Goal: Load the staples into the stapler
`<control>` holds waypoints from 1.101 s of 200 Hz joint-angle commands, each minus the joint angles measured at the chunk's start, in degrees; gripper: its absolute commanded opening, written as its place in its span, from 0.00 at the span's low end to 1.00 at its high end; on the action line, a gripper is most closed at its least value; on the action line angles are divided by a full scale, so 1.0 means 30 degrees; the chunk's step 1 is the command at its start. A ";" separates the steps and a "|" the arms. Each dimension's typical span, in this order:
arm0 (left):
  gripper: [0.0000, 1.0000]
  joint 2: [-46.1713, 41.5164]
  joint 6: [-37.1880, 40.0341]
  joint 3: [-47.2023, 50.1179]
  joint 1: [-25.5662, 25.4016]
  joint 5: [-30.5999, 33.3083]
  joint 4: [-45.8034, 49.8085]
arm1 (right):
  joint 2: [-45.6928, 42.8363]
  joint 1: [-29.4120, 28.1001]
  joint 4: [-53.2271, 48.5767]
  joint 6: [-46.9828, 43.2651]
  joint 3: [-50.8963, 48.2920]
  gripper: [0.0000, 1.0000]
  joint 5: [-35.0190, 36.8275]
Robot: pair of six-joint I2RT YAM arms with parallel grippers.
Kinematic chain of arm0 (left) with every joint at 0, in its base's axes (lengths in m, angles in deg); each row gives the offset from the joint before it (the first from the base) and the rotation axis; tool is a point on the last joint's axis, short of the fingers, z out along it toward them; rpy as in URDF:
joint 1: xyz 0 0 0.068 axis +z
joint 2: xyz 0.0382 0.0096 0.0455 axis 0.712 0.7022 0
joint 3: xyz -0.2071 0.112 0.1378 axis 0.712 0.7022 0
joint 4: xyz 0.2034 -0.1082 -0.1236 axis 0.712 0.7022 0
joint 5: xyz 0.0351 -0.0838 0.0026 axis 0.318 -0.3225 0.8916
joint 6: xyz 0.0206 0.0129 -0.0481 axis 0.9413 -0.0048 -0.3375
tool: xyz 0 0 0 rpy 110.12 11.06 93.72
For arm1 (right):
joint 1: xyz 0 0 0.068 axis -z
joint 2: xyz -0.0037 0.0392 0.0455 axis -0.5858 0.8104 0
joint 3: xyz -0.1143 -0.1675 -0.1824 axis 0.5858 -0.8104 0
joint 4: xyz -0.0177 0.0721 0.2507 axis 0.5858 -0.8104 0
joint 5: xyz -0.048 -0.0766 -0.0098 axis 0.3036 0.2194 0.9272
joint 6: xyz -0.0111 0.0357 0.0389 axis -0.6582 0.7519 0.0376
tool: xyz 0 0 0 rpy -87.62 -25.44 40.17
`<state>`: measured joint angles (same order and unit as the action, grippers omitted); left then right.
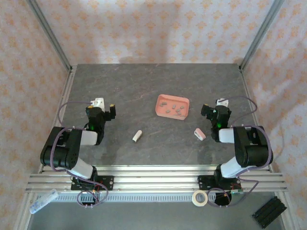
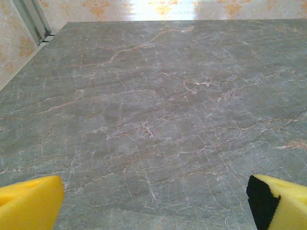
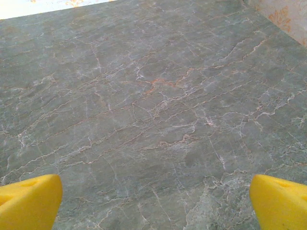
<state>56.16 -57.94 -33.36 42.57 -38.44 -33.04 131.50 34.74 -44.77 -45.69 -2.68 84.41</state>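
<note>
The staples [image 1: 173, 109], several small grey-brown strips, lie in a salmon-pink tray [image 1: 160, 106] right of the table's middle. A small cream stapler [image 1: 137, 136] rests on the grey stone table in front of the tray. A small pink stapler [image 1: 200, 134] lies to the right, close to my right arm. My left gripper [image 1: 104, 108] hovers at the left, well away from both staplers. Its yellow fingertips [image 2: 29, 203] stand wide apart over bare table, open. My right gripper [image 1: 213, 108] sits just right of the tray, also open, with yellow fingertips [image 3: 280, 203] over bare stone.
Aluminium rails [image 1: 153, 179] run along the near edge. Below them lie a tape roll [image 1: 200, 197], a black block [image 1: 268, 212] and a clear plastic piece [image 1: 43, 200]. Patterned cloth walls and metal posts [image 1: 48, 33] close in the table.
</note>
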 commanded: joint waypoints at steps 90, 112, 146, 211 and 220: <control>1.00 0.0063 0.0128 -0.0379 0.0123 0.0156 -0.0003 | 0.0005 -0.0012 -0.0008 0.0068 0.0486 1.00 0.0217; 1.00 0.0032 0.0437 -0.0077 -0.0186 0.0418 -0.0537 | 0.0034 0.0053 -0.0080 0.0121 0.0521 1.00 0.0151; 1.00 0.0090 0.0300 -0.0240 -0.0258 0.0856 -0.0320 | 0.0034 0.0111 -0.0081 0.0182 0.0521 1.00 0.0078; 1.00 0.0065 0.0297 -0.0262 -0.0251 0.0850 -0.0266 | -0.0163 0.0105 0.0189 0.0150 0.0288 1.00 0.0020; 1.00 0.0059 0.0297 -0.0261 -0.0241 0.0846 -0.0266 | -0.0196 0.0108 0.0221 0.0135 0.0301 1.00 0.0011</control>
<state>56.16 -57.92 -33.36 42.11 -37.31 -33.06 131.53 34.80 -44.79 -45.67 -2.53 84.37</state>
